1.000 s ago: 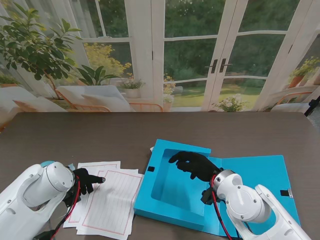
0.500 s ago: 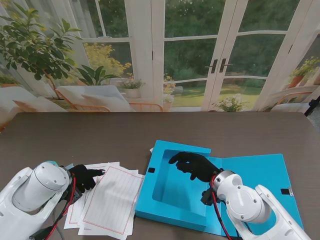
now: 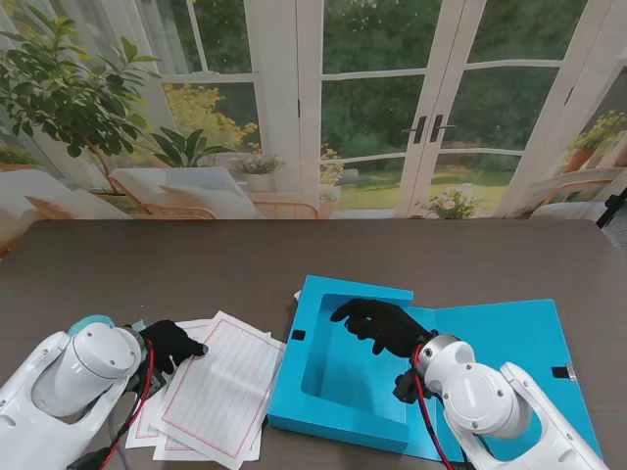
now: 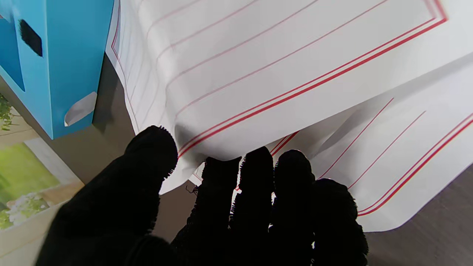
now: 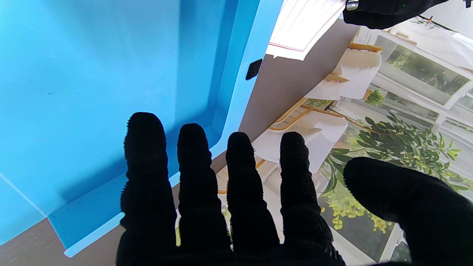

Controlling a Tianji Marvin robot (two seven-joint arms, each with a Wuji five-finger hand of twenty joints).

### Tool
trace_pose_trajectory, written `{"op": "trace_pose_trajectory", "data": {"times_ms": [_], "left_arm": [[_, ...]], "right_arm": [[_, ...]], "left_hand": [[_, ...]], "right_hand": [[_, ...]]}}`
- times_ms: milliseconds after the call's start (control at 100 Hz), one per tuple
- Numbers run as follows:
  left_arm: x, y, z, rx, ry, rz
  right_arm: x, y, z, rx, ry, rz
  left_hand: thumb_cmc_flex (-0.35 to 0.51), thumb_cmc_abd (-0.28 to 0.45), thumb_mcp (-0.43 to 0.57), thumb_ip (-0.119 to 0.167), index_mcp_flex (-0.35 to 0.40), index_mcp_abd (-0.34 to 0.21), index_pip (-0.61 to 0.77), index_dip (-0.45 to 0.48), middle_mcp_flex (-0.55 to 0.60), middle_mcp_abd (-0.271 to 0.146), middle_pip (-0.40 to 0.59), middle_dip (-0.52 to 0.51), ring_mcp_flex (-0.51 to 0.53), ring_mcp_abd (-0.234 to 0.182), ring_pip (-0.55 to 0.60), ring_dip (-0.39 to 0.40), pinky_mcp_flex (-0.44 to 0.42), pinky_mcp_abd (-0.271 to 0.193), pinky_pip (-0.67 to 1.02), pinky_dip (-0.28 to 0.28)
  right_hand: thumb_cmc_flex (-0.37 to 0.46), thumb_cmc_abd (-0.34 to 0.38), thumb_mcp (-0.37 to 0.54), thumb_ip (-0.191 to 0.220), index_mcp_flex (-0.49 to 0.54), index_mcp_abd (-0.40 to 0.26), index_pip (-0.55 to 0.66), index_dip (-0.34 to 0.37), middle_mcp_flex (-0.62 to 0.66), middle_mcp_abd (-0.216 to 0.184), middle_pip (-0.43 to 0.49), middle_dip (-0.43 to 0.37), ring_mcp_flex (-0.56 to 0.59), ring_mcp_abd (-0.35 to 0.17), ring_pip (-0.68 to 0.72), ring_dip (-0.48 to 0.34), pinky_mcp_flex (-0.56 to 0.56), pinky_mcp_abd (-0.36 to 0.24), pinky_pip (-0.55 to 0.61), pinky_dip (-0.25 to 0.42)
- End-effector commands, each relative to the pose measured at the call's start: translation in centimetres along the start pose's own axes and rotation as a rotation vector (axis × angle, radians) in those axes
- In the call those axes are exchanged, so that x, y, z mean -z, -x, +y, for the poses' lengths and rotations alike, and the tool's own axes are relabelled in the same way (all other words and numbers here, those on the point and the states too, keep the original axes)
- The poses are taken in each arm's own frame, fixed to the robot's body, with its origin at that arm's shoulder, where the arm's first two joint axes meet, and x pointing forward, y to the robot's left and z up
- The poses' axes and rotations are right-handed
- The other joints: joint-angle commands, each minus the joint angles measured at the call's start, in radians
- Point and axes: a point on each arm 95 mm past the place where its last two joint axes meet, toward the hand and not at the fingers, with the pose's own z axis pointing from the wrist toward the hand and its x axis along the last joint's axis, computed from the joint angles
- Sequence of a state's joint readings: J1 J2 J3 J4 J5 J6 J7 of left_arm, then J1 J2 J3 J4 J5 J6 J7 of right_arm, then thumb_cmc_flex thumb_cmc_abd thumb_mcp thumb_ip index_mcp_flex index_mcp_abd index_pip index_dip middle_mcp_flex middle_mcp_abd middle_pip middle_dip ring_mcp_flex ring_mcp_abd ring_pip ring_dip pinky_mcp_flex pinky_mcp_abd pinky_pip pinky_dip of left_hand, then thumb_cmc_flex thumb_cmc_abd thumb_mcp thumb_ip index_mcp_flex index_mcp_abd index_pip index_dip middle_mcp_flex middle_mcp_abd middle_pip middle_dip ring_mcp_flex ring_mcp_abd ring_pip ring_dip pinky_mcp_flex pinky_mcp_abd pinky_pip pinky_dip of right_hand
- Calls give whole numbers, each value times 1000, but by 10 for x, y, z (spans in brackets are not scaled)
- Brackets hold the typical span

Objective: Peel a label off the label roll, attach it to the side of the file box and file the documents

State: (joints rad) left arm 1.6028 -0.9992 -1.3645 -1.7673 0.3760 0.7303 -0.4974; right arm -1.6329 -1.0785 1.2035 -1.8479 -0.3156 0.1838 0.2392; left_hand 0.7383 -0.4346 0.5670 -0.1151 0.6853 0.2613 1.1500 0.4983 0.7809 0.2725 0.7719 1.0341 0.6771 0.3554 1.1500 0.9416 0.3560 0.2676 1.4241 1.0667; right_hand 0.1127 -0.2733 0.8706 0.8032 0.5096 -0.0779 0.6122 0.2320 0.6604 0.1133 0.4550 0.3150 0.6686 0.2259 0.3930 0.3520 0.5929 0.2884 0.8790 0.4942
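A dark wooden table (image 3: 196, 259) seen from above, with glass doors and garden furniture behind it. At the far left, partly hidden behind the robot's white left arm, a bit of a teal round object (image 3: 90, 321) shows; what it is cannot be made out. Just right of it, the black-gloved left hand (image 3: 171, 345) rests at the edge of a loose stack of white documents (image 3: 220, 392) ruled in red. The wrist view shows the thumb (image 4: 153, 155) on the upper face of the raised top sheet (image 4: 281, 70) and the four fingers (image 4: 258, 173) close together beneath its edge, closing on the paper. The sheet's far corner lies just beside the open blue file box (image 3: 343, 367). A small white label (image 4: 79, 109) sits on the box's side wall. The black-gloved right hand (image 3: 382, 323) hovers over the box's hollow tray, holding nothing, fingers (image 5: 192, 155) extended side by side and thumb spread apart. The box lid (image 3: 509, 338) lies flat to the right
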Motion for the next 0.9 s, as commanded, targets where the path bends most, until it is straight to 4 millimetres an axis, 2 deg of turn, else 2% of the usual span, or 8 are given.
{"op": "trace_pose_trajectory", "data": {"times_ms": [0,140,260,340,630,660,800,890], "left_arm": [[-2,0,6,12,-6,9],[-5,0,10,56,-44,28],[-8,2,14,70,-56,49],[-9,2,16,107,-57,61],[-11,3,19,178,-31,64],[-11,3,19,182,-31,66],[-9,4,18,194,-35,80],[-7,5,16,222,-40,105]], "right_arm": [[1,0,-4,-7,-18,-1],[1,0,-5,-14,-19,-4],[1,1,-5,-16,-19,-7],[1,1,-5,-22,-20,-9],[1,2,-5,-35,-20,-15],[1,2,-5,-37,-20,-15],[1,2,-5,-40,-19,-16],[1,2,-5,-45,-19,-17]], "left_hand": [[34,-57,16,-38,6,-29,127,1,69,-29,41,17,59,2,54,-20,42,-4,54,-26],[31,-100,78,-51,103,-46,204,-9,184,-57,46,7,146,10,59,-42,114,42,85,-71],[24,-121,112,-64,153,-51,197,-33,278,-87,-6,-27,217,-2,40,-72,173,70,113,-128],[18,-137,141,-69,179,-41,188,-46,330,-87,-52,-50,258,9,15,-93,205,101,133,-165],[38,-132,193,-57,158,47,219,-30,464,-79,-189,-172,418,-13,-84,-177,301,181,180,-268],[38,-136,201,-56,157,52,222,-30,476,-95,-192,-176,433,-22,-88,-182,312,181,188,-277],[57,-163,241,-50,140,90,242,-28,512,-107,-196,-179,491,-50,-99,-192,348,175,224,-305],[78,-185,260,-50,127,115,258,-33,523,-111,-190,-114,508,-57,-100,-184,365,180,234,-341]], "right_hand": [[12,-15,-26,32,0,-5,13,-9,-18,13,12,-4,6,4,11,12,-450,-6,-13,22],[17,-14,-26,35,1,-3,14,-8,-19,13,12,-4,3,5,10,11,-451,-7,-14,22],[20,-12,-28,38,3,-3,14,-9,-18,14,14,-4,3,4,11,11,-451,-7,-15,22],[23,-13,-27,39,6,-2,15,-8,-19,15,14,-4,2,6,10,11,-451,-8,-15,22],[30,-11,-30,46,11,3,16,-8,-20,18,15,-4,0,8,11,11,-452,-8,-16,23],[31,-11,-30,46,12,3,16,-8,-21,18,15,-5,0,7,11,11,-453,-9,-16,23],[31,-8,-32,48,13,4,16,-8,-21,19,16,-5,0,7,11,10,-452,-7,-16,24],[33,-8,-32,49,15,6,16,-8,-21,19,16,-5,-1,9,11,10,-453,-7,-17,24]]}}
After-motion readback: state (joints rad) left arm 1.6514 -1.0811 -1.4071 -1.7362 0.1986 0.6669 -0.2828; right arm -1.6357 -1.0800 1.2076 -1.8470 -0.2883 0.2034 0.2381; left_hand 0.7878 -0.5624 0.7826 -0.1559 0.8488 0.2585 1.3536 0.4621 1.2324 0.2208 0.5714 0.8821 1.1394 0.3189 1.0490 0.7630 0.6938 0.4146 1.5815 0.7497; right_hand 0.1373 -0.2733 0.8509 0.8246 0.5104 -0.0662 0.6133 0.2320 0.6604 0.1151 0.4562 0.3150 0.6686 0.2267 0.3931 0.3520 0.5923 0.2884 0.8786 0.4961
